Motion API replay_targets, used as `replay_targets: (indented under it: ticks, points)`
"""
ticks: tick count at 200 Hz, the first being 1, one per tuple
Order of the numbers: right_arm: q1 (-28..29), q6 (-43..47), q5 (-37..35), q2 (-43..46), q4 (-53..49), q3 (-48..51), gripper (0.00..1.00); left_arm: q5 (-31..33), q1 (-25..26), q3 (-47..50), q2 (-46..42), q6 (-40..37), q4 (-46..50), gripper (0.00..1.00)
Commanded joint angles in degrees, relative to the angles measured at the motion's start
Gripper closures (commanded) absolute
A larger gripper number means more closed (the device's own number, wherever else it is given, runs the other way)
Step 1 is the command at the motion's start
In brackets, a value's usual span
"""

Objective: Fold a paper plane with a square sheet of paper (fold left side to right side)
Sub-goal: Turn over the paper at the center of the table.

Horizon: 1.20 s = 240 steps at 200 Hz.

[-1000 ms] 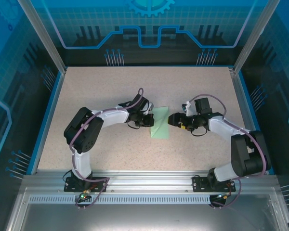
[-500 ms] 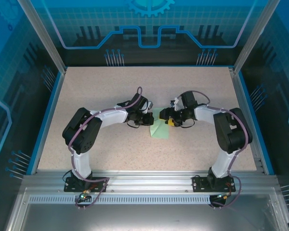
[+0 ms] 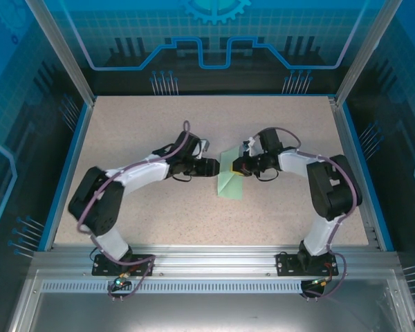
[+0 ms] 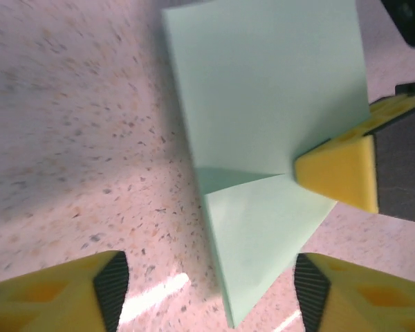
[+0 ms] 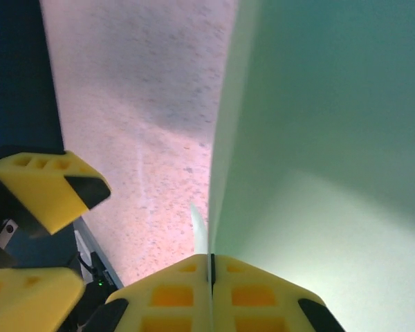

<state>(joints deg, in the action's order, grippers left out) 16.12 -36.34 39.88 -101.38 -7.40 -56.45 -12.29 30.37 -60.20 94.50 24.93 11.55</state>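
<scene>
Top external: right gripper (image 3: 237,166) over sheet (image 3: 228,182) (mint-green) on speckled table (image 3: 124,124)

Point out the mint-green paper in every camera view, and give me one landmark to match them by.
Top external: the square sheet of paper sits near the centre of the table.
Left wrist: it runs from the top centre down to a point at the bottom.
Right wrist: it covers the right half, its edge running up the middle.
Shared landmark: the right gripper's yellow fingers, pinching the paper's edge.
</scene>
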Motion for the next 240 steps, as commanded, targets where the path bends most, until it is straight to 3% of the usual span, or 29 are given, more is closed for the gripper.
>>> replay_targets:
  ticks: [1,15,60,126,146,175,217,240]
  points:
    - [-3.09,2.24,6.62,8.37,6.65,1.65,1.00,1.88,-1.15,3.75,-9.10,2.32,-2.18,0.15]
    - [-5.13,0.80,10.69,12.37,11.30,2.43,1.00,0.61,-1.56,6.33,-14.70,4.93,-5.75,0.02]
    - [-7.06,-1.72,19.65,21.90,17.20,-3.31,1.00,-7.55,-2.15,9.58,-26.77,11.32,-19.80,0.01]
    - [-3.08,-5.66,23.35,26.05,18.46,-10.97,1.00,-20.03,-2.08,6.77,-24.77,18.09,-34.01,0.02]
    - [-1.24,-6.48,23.08,25.88,17.68,-11.91,1.00,-22.59,-1.96,6.21,-23.24,19.37,-37.01,0.06]
    - [0.70,-6.99,22.77,25.22,17.31,-12.34,1.00,-25.04,-1.54,5.98,-21.99,20.77,-40.06,0.19]
    - [0.76,-6.17,21.78,24.57,15.11,-12.50,1.00,-25.02,-1.25,6.48,-23.20,20.09,-39.60,0.62]
    - [0.48,-3.68,20.95,24.66,11.15,-12.72,0.98,-23.78,-1.23,6.92,-24.33,18.49,-36.85,0.80]
